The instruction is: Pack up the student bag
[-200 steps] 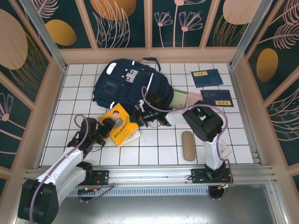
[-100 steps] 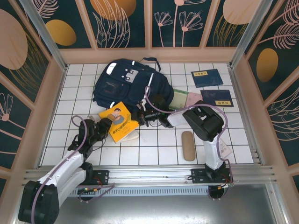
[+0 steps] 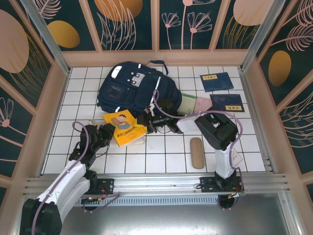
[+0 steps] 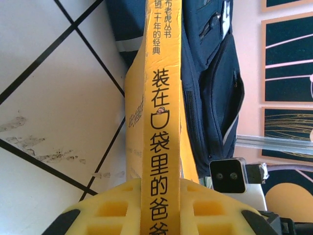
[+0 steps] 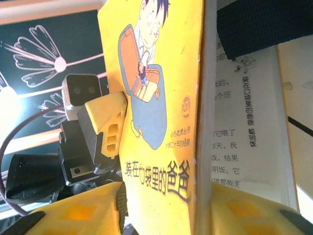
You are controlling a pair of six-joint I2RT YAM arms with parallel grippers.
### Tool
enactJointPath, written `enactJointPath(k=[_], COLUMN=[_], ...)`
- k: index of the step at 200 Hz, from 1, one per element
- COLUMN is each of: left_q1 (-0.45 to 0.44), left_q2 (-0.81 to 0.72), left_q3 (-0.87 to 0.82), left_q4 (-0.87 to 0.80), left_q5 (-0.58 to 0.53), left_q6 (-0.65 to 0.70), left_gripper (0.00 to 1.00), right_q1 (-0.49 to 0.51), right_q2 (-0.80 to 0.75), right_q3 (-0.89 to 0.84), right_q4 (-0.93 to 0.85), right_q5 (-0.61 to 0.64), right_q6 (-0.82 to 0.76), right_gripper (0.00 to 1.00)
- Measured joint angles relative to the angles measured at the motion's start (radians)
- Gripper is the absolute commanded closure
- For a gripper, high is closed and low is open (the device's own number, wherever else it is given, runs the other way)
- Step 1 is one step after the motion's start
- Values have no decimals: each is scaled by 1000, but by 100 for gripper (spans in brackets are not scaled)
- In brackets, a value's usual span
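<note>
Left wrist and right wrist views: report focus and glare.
Left wrist view: sharp spine on the yellow book, soft fingers at the bottom edge, bright tiles. Right wrist view: sharp cover, soft fingers at the bottom, open page washed out.

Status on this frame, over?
Left gripper shut on book. Right gripper flanks its other edge, grip unclear. Book outside bag, beside it.

The yellow book (image 4: 160, 122) reads 装在口袋里的爸爸 on its spine and cover.

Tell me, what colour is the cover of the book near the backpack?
The book cover is yellow, clearest in the right wrist view.
</note>
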Motion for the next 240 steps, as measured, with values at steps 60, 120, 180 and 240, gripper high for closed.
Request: enactJointPath(k=[60, 120, 180, 240], left_q1=[0, 0, 0, -8], left_q2=[-32, -37, -43, 9], left_q3=[102, 153, 101, 122], left_q4=[-104, 18, 253, 309], left_q5=[-23, 26, -50, -143], left_q6=[56, 138, 29, -18], left_gripper=[100, 100, 100, 100], right_q1=[-14, -33, -33, 22], right_q2=[-164, -287, -355, -367], right_q3=[14, 10, -111, -121], right_q4=[-319, -445, -244, -50], right_q5=[177, 272, 271, 321], right_q6=[-242, -330, -117, 45], right_gripper=[18, 1, 1, 1])
